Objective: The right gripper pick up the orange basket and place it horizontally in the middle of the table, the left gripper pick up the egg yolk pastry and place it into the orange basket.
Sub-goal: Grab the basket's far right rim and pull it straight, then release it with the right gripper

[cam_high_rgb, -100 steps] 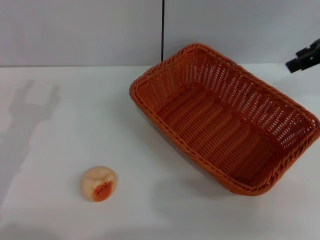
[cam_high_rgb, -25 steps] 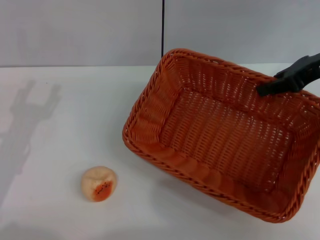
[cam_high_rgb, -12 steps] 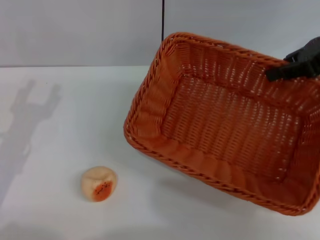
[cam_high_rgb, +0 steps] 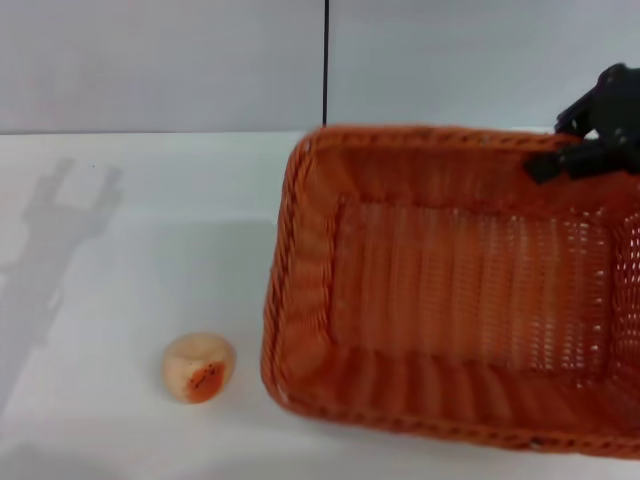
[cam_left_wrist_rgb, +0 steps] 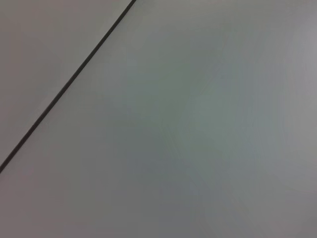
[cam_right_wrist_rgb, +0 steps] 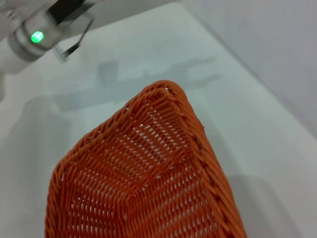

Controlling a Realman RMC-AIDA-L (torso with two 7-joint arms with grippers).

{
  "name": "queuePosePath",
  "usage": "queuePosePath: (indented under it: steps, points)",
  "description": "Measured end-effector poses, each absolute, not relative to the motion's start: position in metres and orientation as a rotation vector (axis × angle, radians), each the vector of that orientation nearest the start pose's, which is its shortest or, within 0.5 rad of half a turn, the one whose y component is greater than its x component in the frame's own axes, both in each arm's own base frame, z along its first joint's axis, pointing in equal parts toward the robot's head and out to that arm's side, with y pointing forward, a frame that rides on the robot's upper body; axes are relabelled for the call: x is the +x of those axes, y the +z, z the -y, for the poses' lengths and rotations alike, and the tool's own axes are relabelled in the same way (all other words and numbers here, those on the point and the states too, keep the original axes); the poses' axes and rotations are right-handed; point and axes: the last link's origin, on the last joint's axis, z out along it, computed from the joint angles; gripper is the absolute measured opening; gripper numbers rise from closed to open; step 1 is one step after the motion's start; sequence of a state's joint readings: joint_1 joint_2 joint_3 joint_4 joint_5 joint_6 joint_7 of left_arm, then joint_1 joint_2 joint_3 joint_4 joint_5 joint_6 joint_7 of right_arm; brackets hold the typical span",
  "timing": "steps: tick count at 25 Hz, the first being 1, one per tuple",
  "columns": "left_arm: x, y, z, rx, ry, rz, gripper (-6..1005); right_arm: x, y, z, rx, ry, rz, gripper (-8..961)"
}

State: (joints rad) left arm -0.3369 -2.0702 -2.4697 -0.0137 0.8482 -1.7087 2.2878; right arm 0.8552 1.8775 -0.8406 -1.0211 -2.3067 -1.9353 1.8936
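The orange basket [cam_high_rgb: 450, 300] hangs tilted above the white table [cam_high_rgb: 130, 260], its long side running left to right and its opening facing me. My right gripper [cam_high_rgb: 560, 160] is shut on the basket's far rim near the right corner. In the right wrist view the woven wall and one corner of the orange basket [cam_right_wrist_rgb: 148, 178] fill the lower part. The egg yolk pastry [cam_high_rgb: 198, 367] sits on the table at the front left, just left of the basket's near corner and apart from it. My left gripper is out of view; its wrist view shows only a grey wall.
A grey wall with a black vertical seam [cam_high_rgb: 326, 60] stands behind the table. The left arm's forked shadow [cam_high_rgb: 60, 230] falls on the table's left side. A white arm segment with a green light [cam_right_wrist_rgb: 34, 35] shows in the right wrist view.
The right gripper has swung the lifted basket round so its long side runs across the table, and brought it nearer the front. The pastry has not moved.
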Motion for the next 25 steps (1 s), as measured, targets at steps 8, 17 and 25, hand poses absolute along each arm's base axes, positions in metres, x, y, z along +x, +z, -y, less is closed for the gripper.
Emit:
queuePosePath:
  steps: [8, 17, 25]
  points:
    - [-0.326, 0.034, -0.266, -1.469, -1.414, 0.713, 833, 0.153, 0.076, -0.377, -3.174, -0.193, -0.353, 164]
    - [-0.326, 0.032, -0.266, -1.469, -1.418, 0.726, 833, 0.15, 0.055, -0.382, -3.174, -0.165, -0.314, 164]
    - [-0.327, 0.032, -0.264, -1.466, -1.416, 0.731, 833, 0.15, 0.037, -0.385, -3.172, -0.133, -0.307, 164]
